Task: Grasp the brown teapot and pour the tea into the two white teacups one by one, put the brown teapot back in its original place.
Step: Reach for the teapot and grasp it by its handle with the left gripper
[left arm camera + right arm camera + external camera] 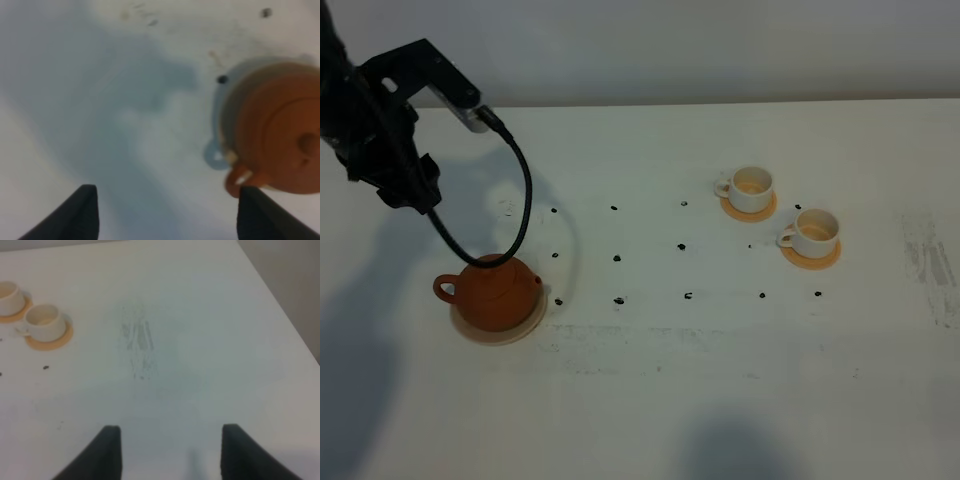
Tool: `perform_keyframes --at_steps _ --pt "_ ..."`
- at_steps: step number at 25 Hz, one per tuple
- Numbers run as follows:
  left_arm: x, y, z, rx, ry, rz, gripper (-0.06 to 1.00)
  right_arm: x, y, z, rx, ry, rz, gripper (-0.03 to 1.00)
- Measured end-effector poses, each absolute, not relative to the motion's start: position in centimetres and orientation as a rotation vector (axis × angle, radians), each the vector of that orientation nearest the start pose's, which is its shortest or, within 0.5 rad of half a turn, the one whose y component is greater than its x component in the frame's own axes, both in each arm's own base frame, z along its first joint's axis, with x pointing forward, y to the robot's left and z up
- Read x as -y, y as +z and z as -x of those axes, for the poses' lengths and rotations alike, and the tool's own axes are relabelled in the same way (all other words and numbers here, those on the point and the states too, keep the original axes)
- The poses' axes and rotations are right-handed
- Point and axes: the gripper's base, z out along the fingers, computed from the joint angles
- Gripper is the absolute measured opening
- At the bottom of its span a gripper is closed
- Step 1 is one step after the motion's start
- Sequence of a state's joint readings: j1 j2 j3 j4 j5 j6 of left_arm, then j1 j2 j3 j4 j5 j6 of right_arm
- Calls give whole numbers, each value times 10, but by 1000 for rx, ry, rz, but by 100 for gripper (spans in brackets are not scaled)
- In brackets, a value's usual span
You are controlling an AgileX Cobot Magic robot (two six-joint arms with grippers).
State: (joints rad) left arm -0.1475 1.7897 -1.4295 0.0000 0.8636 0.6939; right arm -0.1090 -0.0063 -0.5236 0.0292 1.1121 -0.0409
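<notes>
The teapot (pixel 495 290) stood on its pale coaster (pixel 492 333) at the left of the bench (pixel 650 400). The left end effector (pixel 166 192) hung released near it, touching nothing. The right end effector (pixel 170 430) was released too. The far cup (pixel 752 187) and the near cup (pixel 813 232) sat on orange coasters (pixel 810 260), well apart from the teapot.

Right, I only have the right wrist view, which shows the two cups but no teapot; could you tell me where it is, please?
Observer: The teapot sits on its pale coaster at the front left of the table.
Operator: Thank you. Is anything holding it?
Observer: No. The left hand is open and empty, raised clear of the teapot.
Operator: And which way does it face?
Observer: Its handle points left in the high view, away from the cups.
</notes>
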Motion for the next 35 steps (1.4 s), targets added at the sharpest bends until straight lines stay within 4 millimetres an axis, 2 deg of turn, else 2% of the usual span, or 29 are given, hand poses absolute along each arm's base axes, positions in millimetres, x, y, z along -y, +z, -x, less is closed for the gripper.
perform_keyframes --at_steps 4,8,13,16,18,25,31,35 --pt "48 271 -361 -2414 159 -986 56 -4 280 11 -2065 -57 -67 44" --pt "47 276 -338 -2439 76 -874 56 -4 280 11 -2065 -57 -67 44" --pt "47 281 -323 -2448 50 -846 56 -4 280 11 -2065 -57 -67 44" --pt "45 276 -318 -2426 82 -976 56 -4 280 11 -2065 -57 -68 44" --pt "42 270 -317 -2371 123 -1131 56 -4 280 11 -2065 -57 -68 44" --pt "40 260 -319 -2081 244 -1558 56 -4 280 11 -2065 -57 -68 44" --pt "34 246 -324 -2036 302 -1707 56 -4 280 11 -2065 -57 -68 44" --pt "32 231 -327 -2050 184 -1727 56 -4 280 11 -2065 -57 -68 44"
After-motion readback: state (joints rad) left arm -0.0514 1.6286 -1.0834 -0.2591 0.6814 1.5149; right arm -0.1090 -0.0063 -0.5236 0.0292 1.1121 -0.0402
